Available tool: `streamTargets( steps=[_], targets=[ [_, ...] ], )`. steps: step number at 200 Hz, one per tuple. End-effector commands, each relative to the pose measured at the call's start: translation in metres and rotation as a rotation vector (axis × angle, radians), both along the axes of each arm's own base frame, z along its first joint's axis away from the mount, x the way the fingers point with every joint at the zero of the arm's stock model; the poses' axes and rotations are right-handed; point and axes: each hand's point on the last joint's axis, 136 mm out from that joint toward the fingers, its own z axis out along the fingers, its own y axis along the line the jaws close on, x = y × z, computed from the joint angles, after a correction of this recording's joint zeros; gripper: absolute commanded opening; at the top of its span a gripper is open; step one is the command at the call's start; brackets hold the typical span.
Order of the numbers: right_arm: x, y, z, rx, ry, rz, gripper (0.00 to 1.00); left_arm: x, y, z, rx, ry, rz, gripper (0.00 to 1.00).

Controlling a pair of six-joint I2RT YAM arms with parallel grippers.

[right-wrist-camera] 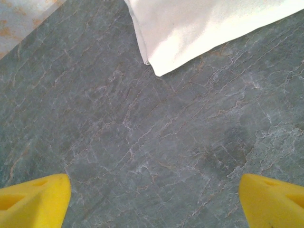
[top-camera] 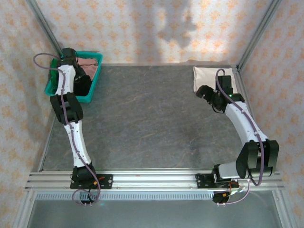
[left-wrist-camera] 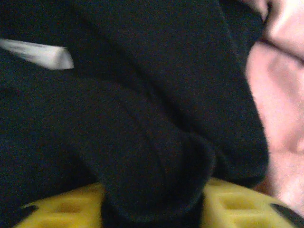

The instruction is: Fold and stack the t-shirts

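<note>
At the teal basket (top-camera: 51,88), far left: left gripper (left-wrist-camera: 152,206) pinching the black t-shirt (left-wrist-camera: 118,118).
Its yellow fingers (left-wrist-camera: 237,202) appear closed on a bunched fold of soft, limp, light cloth, with a pink t-shirt (left-wrist-camera: 280,118) alongside. A hold at the shoulder seams would likely let it hang flat. The right gripper (right-wrist-camera: 154,190), spread wide and empty, hovers over the table (right-wrist-camera: 142,133) near the folded cream-white t-shirt (right-wrist-camera: 199,28).
</note>
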Motion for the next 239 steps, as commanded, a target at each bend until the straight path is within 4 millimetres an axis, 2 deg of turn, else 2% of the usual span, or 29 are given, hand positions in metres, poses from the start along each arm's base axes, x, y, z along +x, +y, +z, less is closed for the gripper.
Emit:
streamTargets(
  steps=[1,22,47,80,95,120,137,139,141,147,160,186,199,210,219,227,236,239],
  targets=[
    [-0.001,0.005,0.007,0.006,-0.043,0.033,0.9,-0.013,-0.023,0.017,-0.058,0.028,-0.011,0.25],
    [0.0,0.005,0.006,0.003,-0.041,0.038,0.89,-0.021,-0.022,0.041,-0.014,0.008,-0.003,0.15],
    [0.001,0.008,0.004,0.01,-0.041,0.047,0.87,-0.034,-0.022,0.084,0.05,-0.031,0.004,0.0],
    [0.003,0.012,0.004,0.036,-0.048,0.058,0.87,-0.053,-0.028,0.149,0.146,-0.108,0.009,0.0],
    [0.003,0.015,0.006,0.051,-0.055,0.065,0.87,-0.062,-0.033,0.186,0.179,-0.173,0.01,0.0],
    [0.003,0.021,0.012,0.077,-0.078,0.086,0.87,-0.079,-0.048,0.251,0.233,-0.305,0.003,0.0],
    [0.003,0.026,0.017,0.103,-0.098,0.105,0.87,-0.089,-0.061,0.288,0.246,-0.397,0.001,0.0],
    [0.003,0.027,0.018,0.106,-0.101,0.108,0.87,-0.088,-0.064,0.29,0.241,-0.407,-0.002,0.0],
    [0.003,0.027,0.018,0.11,-0.103,0.11,0.87,-0.094,-0.069,0.303,0.241,-0.439,-0.009,0.0],
    [0.004,0.029,0.02,0.119,-0.111,0.117,0.87,-0.096,-0.084,0.318,0.224,-0.49,-0.041,0.0],
    [0.004,0.033,0.027,0.142,-0.138,0.131,0.86,-0.097,-0.127,0.347,0.192,-0.584,-0.152,0.0],
    [0.004,0.042,0.049,0.189,-0.208,0.166,0.85,-0.113,-0.238,0.394,0.048,-0.759,-0.436,0.0],
    [0.003,0.046,0.06,0.209,-0.246,0.183,0.85,-0.123,-0.294,0.407,-0.069,-0.819,-0.603,0.0],
    [0.001,0.048,0.067,0.222,-0.276,0.189,0.85,-0.128,-0.321,0.405,-0.175,-0.839,-0.679,0.0],
    [-0.001,0.049,0.072,0.23,-0.296,0.192,0.84,-0.124,-0.328,0.395,-0.236,-0.836,-0.686,0.0],
    [-0.002,0.049,0.074,0.233,-0.306,0.194,0.84,-0.118,-0.327,0.377,-0.241,-0.808,-0.664,0.0],
    [-0.004,0.05,0.073,0.234,-0.305,0.196,0.84,-0.108,-0.315,0.343,-0.213,-0.74,-0.594,0.0],
    [-0.004,0.049,0.072,0.232,-0.301,0.195,0.84,-0.105,-0.311,0.331,-0.208,-0.717,-0.571,0.06]
  ],
)
